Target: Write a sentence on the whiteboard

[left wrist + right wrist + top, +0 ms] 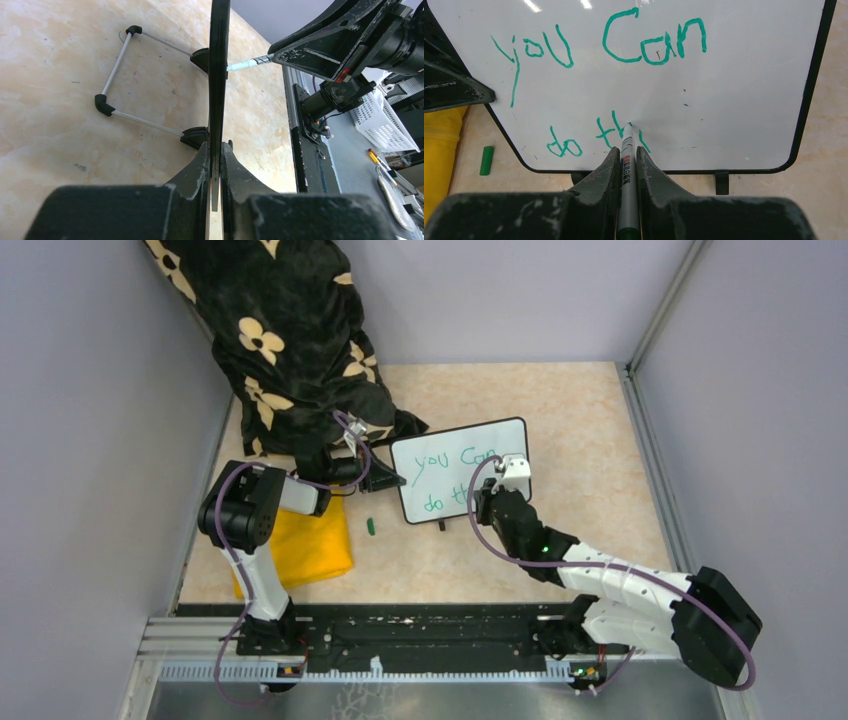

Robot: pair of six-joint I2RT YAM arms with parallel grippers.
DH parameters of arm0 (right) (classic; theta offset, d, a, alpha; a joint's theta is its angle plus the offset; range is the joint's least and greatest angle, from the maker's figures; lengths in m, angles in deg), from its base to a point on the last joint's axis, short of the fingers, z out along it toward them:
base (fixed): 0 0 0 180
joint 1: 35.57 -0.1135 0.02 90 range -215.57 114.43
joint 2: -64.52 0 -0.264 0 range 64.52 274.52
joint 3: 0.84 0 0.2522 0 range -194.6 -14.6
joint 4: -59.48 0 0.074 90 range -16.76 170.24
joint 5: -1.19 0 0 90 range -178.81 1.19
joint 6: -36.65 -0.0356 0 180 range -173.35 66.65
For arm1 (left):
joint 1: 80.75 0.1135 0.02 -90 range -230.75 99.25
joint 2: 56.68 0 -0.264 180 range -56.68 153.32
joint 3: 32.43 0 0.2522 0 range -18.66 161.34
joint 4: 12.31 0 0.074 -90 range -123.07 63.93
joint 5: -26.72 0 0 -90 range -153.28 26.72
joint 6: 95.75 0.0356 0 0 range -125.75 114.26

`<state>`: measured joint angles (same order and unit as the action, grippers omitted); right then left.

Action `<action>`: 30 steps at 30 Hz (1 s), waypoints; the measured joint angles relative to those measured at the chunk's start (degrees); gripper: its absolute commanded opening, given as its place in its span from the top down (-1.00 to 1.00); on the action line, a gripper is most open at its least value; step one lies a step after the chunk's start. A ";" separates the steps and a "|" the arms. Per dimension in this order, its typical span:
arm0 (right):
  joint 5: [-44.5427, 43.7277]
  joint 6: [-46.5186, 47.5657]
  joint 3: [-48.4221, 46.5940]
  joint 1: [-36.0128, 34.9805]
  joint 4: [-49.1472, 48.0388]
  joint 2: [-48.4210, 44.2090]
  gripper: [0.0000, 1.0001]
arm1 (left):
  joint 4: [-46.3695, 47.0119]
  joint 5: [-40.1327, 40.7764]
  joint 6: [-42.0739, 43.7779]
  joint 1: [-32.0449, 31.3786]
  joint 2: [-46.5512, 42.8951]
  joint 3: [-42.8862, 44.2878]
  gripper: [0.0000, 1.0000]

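Both fingers (599,185) of the right gripper (627,150) are pressed onto a slim silver-barrelled marker (628,200), which runs straight out between them so its nib meets the small white rectangular whiteboard with a thin black frame (734,100). The left gripper (216,150) has its fingers nipped together on the board's left edge, frame between the pads; I judge this hold is there to brace the board against the push of the nib. The board stands propped on a grey wire stand with black corner pieces (112,80), at mid-table on the pale marbled tabletop (590,440), its face tilted towards the arms. The green handwritten sentence (624,60) reads "you Can" on the upper line and "do th" below, with the nib touching at the next stroke, so I assess the last word as part-written. A small green marker cap (486,160) lies just beside the board's lower left corner, and a folded yellow cloth (305,545) sits near the left arm.
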<state>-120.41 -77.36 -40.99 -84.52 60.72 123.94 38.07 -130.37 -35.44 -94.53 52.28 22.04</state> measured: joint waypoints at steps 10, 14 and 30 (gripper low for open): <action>-0.04 -0.07 0.00 0.00 0.11 -0.04 1.00 | -0.02 0.00 0.02 0.00 0.00 0.00 1.00; -0.04 -0.09 0.00 0.02 0.15 -0.11 1.00 | -0.04 0.00 0.02 0.00 0.00 0.00 1.00; -0.68 -0.13 0.02 0.50 1.49 -1.25 1.00 | -0.07 -0.02 0.04 0.00 0.00 0.00 1.00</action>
<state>-121.09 -77.49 -40.97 -84.02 62.21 122.69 38.00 -130.39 -35.39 -94.53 52.28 22.04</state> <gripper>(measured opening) 0.123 0.126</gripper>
